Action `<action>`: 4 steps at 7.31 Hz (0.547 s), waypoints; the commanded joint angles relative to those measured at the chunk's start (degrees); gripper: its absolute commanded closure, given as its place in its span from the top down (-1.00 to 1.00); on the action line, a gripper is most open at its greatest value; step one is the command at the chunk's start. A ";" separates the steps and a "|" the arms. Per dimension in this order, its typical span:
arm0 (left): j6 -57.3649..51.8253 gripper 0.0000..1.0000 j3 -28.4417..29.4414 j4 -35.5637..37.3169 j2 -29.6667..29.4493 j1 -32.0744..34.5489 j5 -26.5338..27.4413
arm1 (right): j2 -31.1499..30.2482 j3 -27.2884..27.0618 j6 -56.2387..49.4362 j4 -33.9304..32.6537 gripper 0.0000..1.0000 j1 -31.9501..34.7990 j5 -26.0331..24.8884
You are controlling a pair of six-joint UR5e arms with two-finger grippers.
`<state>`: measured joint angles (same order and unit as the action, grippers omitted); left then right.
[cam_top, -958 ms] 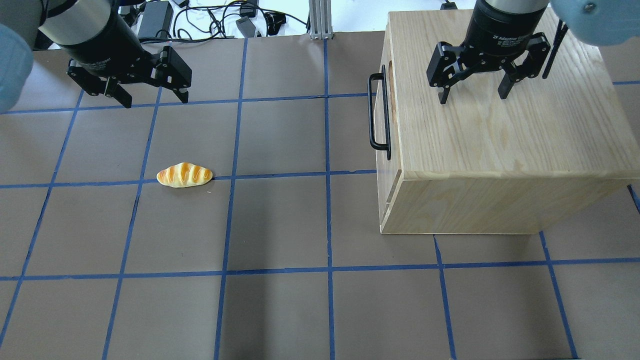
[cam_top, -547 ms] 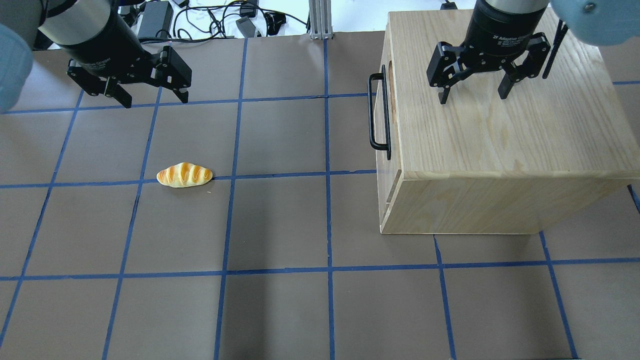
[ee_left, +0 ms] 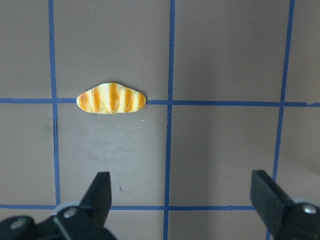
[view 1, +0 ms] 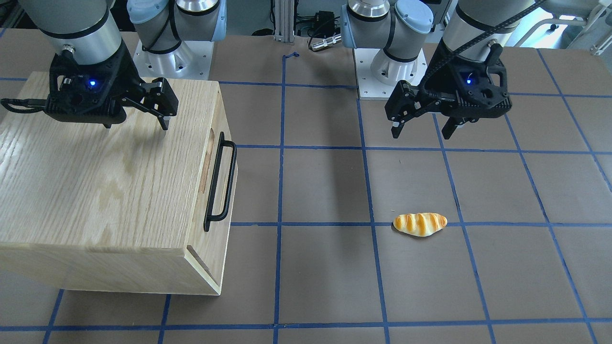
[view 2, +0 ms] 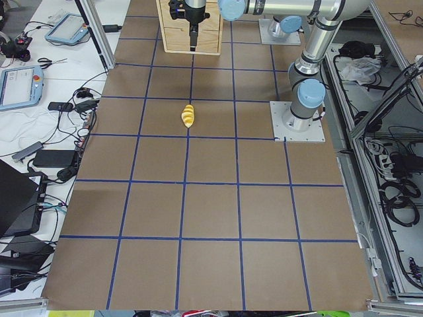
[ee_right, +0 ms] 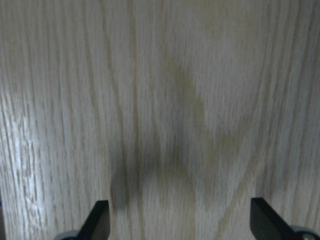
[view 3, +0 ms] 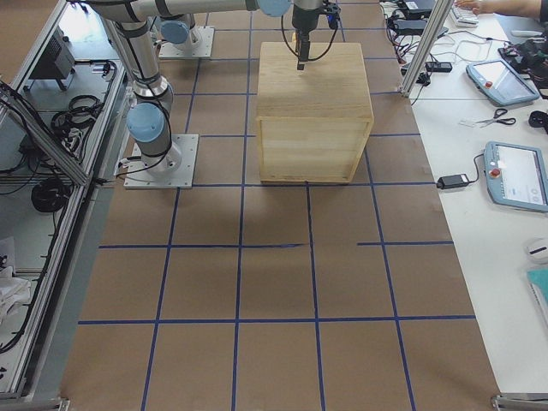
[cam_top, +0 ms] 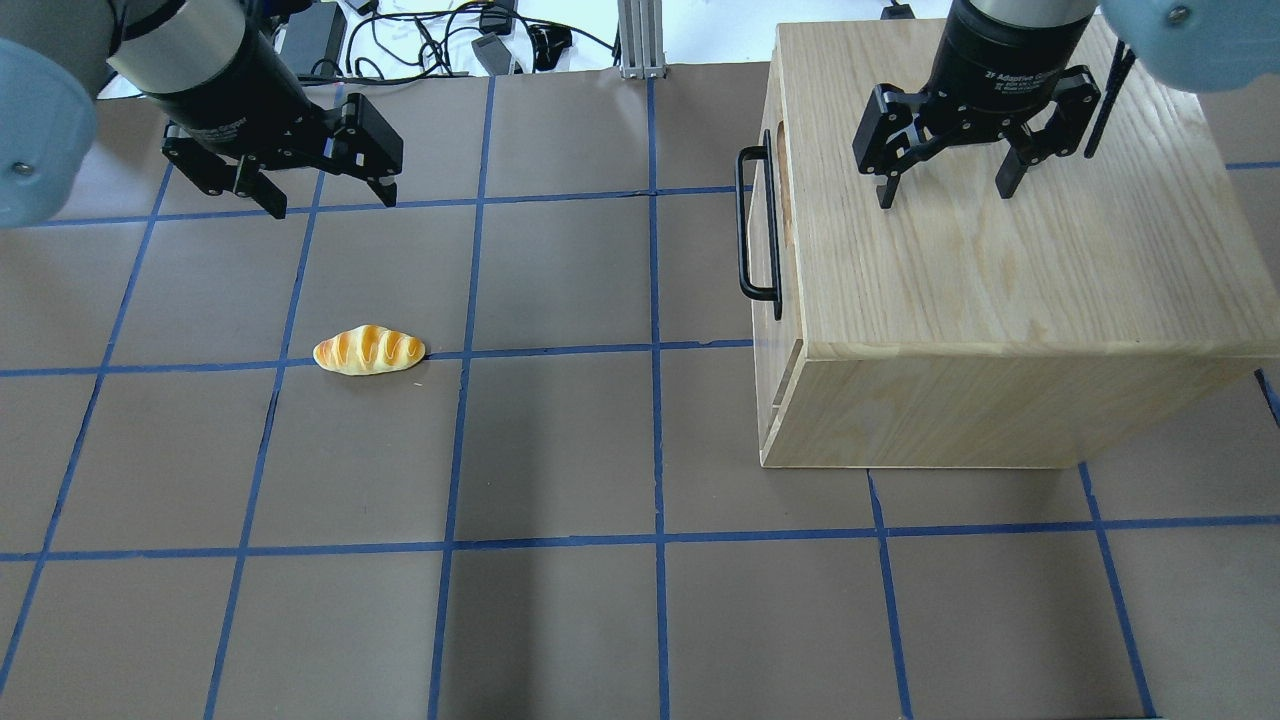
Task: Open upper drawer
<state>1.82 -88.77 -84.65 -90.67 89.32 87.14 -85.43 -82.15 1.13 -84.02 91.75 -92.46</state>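
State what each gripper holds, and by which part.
Nothing is held: the left gripper is open over the table, the right gripper open over the cabinet, clear of the handle.

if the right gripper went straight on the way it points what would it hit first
The cabinet's top panel: the right gripper points down at bare wood, well off the upper drawer's handle.

Robotics lab: teach pendant, cable clutter, tape-gridded table
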 commanded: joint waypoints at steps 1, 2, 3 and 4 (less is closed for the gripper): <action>4.05 1.00 -0.09 1.93 -2.13 2.95 -1.09 | 0.00 0.06 -0.08 0.00 1.00 0.00 0.00; 7.03 1.00 -0.17 4.99 -3.19 4.45 -4.58 | 0.00 -0.03 0.01 0.00 1.00 0.00 0.00; 9.84 1.00 -0.26 6.76 -4.51 5.68 -6.79 | 0.00 0.06 0.01 0.00 1.00 0.00 0.00; 10.91 1.00 -0.35 9.13 -5.56 6.82 -8.90 | 0.00 -0.03 -0.08 0.00 1.00 -0.08 0.00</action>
<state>10.48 -89.01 -78.34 -94.79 94.59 81.05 -85.43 -82.13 1.12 -84.02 91.75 -92.46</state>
